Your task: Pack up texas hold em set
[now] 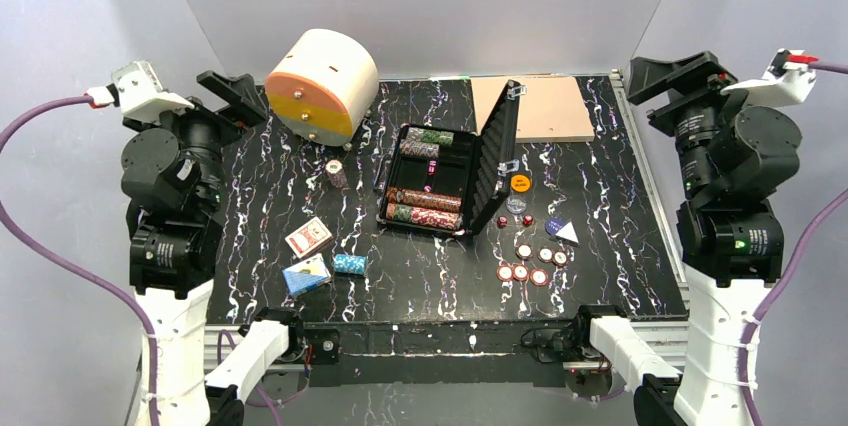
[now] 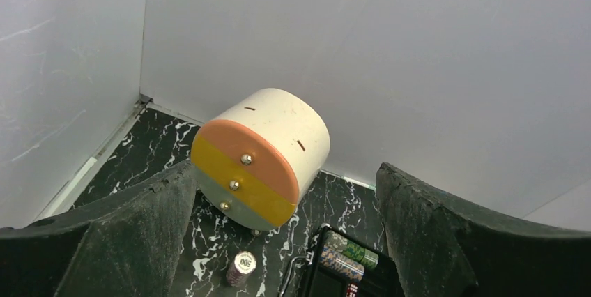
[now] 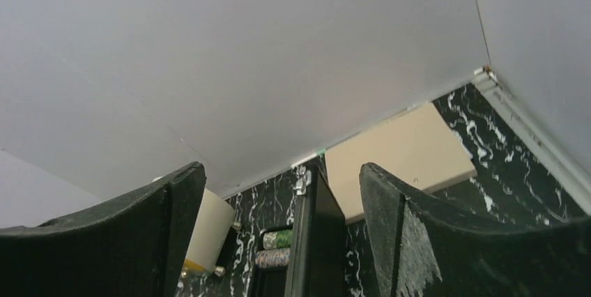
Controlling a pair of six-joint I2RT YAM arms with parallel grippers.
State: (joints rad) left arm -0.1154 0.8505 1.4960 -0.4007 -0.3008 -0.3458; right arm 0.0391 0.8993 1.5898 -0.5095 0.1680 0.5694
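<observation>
Top, case: black ribbed briefcase (image 1: 440,181) open mid-counter, lid upright, chip rows inside.
Top, loose: striped chips (image 1: 522,268) near front-right; red deck (image 1: 308,237), blue deck (image 1: 306,274) front-left; print unreadable.
L wrist: L gripper (image 2: 286,185) jaws apart, empty; chip stack (image 2: 242,267) top reads "500", near cream cylinder (image 2: 261,157), back-left corner.
R wrist: R gripper (image 3: 282,178) jaws apart, empty; flat tan board (image 3: 401,157) at back edge, beside case lid.
</observation>
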